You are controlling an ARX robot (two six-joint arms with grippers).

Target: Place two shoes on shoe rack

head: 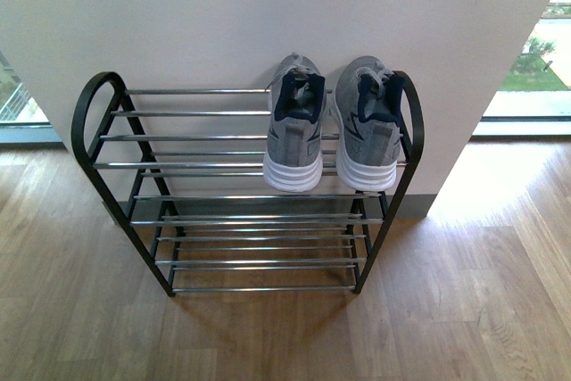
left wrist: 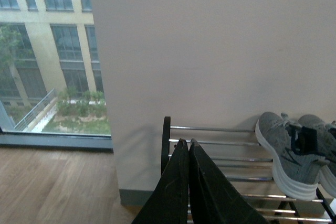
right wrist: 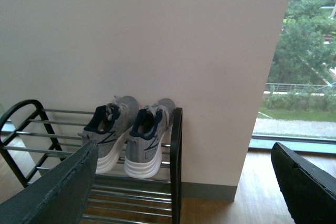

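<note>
Well, the two shoes [head: 294, 131] sit on the shoe rack [head: 205, 137], so you need only withdraw: left fingers [left wrist: 176, 187] together, right fingers [right wrist: 58, 192] apart.

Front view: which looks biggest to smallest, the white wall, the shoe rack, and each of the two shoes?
1. White wall.
2. Shoe rack.
3. Left shoe and right shoe: they look alike in size, so I won't rank one above the other.
</note>
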